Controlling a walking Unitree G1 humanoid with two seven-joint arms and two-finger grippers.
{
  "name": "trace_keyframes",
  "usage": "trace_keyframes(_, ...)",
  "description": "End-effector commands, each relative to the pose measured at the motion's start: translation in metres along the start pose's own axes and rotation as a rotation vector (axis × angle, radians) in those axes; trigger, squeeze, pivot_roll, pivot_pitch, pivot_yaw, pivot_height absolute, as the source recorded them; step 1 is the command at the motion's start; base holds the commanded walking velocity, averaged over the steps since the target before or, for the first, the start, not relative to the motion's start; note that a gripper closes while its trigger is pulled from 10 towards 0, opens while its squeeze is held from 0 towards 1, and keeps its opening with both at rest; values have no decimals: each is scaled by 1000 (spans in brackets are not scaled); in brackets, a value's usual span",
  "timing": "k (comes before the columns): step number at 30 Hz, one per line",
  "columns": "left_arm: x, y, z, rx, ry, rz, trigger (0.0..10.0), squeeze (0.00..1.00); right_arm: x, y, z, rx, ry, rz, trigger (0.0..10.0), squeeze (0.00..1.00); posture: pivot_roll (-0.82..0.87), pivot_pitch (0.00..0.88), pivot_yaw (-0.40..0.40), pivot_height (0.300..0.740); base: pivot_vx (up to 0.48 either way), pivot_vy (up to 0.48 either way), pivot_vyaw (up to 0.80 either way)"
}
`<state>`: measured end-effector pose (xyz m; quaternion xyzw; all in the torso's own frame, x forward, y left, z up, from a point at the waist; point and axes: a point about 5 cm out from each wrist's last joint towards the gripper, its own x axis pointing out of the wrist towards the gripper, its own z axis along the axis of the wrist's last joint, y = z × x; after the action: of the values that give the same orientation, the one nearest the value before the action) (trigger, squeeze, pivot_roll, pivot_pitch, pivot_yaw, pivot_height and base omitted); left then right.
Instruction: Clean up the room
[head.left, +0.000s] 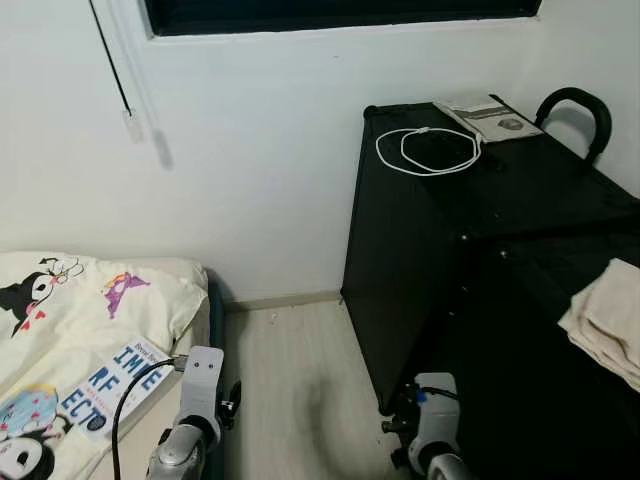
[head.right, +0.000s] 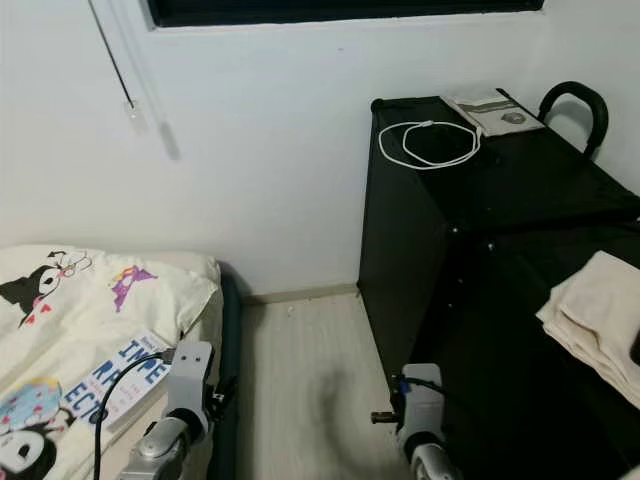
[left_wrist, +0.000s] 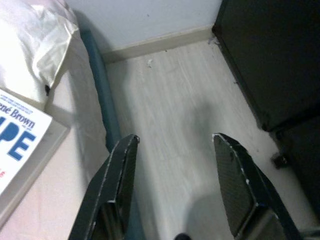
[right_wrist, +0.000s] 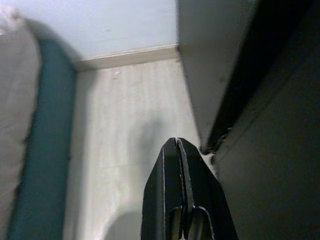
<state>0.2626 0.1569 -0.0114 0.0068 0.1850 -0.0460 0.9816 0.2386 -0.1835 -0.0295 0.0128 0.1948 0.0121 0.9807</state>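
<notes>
A bed (head.left: 195, 330) with a cartoon-print cover stands at the left, and a white book with blue letters (head.left: 110, 385) lies on it near the edge. My left gripper (left_wrist: 175, 145) hangs low beside the bed edge, open, with wood floor between its fingers. My right gripper (right_wrist: 177, 150) hangs low next to the black cabinet (head.left: 400, 270), shut on nothing. A coiled white cable (head.left: 428, 150) and a booklet (head.left: 490, 117) lie on the cabinet top. A folded cream cloth (head.left: 610, 320) rests at the right edge.
A strip of light wood floor (head.left: 300, 390) runs between bed and cabinet up to the white wall and its baseboard. A blind cord (head.left: 125, 110) hangs on the wall. A black curved handle (head.left: 578, 105) rises behind the cabinet.
</notes>
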Motion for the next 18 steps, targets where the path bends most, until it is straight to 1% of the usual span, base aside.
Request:
trace_keyframes(1,-2,1,-6,7,27,1,10000,0,-1,2,-4,8,20,1,10000,0,13,112,5,729,322,0,0)
trace_keyframes(9,-1,1,-4,7,25,0,10000,0,3,7,2,-12,4,37,10000,0,13,112,7,729,315,0,0)
trace_keyframes(18,0,1,-4,5,25,0,10000,0,5,8,4,-13,4,42,10000,0,14,111,5,729,312,0,0)
